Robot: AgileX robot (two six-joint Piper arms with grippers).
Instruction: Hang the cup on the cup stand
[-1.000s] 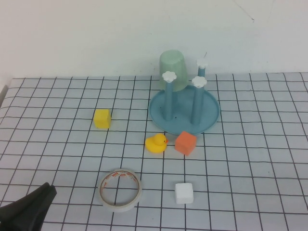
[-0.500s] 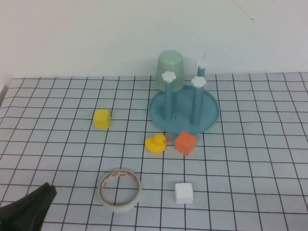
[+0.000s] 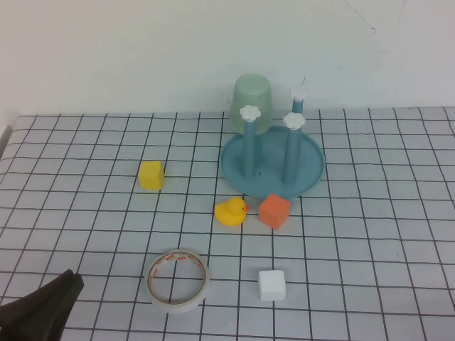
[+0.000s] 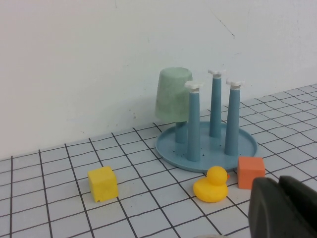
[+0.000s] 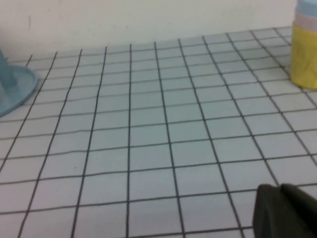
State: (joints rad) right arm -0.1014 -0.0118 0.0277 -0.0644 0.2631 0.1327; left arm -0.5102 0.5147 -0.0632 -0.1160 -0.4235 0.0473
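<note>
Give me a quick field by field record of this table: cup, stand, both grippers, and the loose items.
cup: mint-green cup upside down on a rear post
cup stand: blue cup stand at the back of the table, white-capped posts upright
left gripper: left gripper shut, empty, high over the table's near left corner
right gripper: right gripper shut, empty, only seen in its own wrist view
loose items: yellow block, rubber duck, orange block, white block, tape roll
task status: looks done
</note>
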